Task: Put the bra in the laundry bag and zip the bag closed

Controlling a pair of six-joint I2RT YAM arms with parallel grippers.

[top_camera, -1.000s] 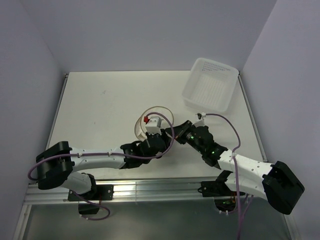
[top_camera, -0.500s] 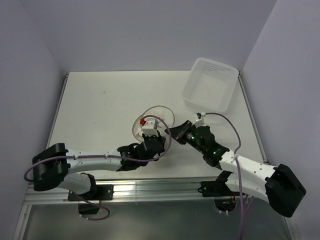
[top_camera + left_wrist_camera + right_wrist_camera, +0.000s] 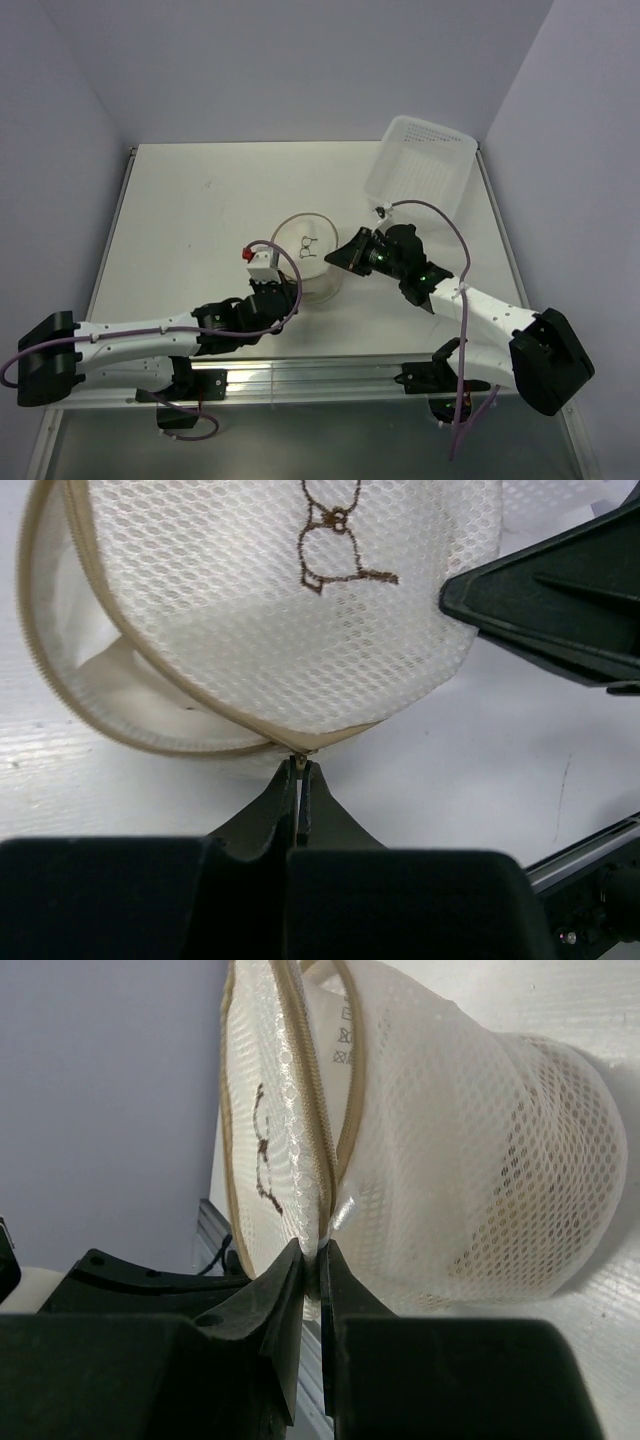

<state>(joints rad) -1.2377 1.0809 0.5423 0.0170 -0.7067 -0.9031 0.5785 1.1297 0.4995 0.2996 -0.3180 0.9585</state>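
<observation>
Item, nearest our bases: left gripper, jaws pinched narrow, tips closed on the zip tab at the near rim of the laundry bag. Item: the bag itself, standing on the table just beyond that gripper, near the middle, its marked round face turned up. From the pinched tab the zip runs away leftward and round the rim in the left wrist view. There it gapes over pale cloth that we take for the bra, though we cannot be sure; rightward of the tab the seam looks joined. We judge that the coming pull must follow that open arc to the left, along the hoop, not straight out. Item, on the bag's far right side: right gripper, likewise narrow, nipping the rim seam as an anchor. Item, farthest and well apart: white tray.
</observation>
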